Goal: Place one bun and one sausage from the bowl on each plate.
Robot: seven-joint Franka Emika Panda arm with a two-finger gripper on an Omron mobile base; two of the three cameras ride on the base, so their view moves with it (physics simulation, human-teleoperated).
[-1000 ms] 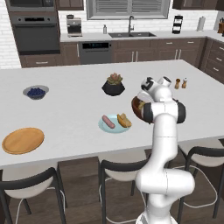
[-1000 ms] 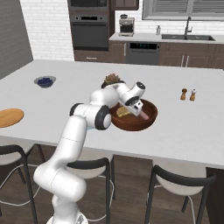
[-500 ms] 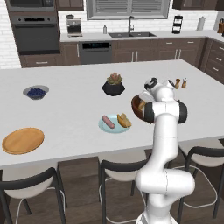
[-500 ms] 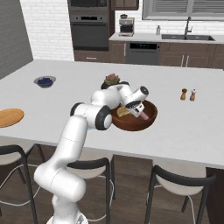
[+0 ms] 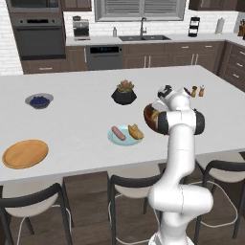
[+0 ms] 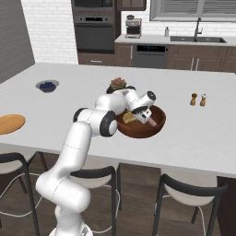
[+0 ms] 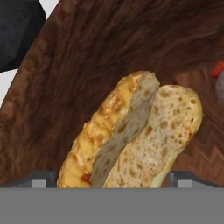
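Fingers of the gripper [image 6: 144, 116] stand wide open over the bun [image 7: 140, 135] inside the bowl [image 6: 156, 128]. Blue plate [image 5: 115, 139] at nine o'clock is served. Closing off-center may squeeze the bun away sideways.

Bun [image 7: 140, 140] fills gap under pincer [image 6: 144, 118]; bowl [image 6: 154, 128] walls close around.

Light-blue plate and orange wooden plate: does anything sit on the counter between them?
No. In the left base view the white counter between the light-blue plate and the orange plate is bare.
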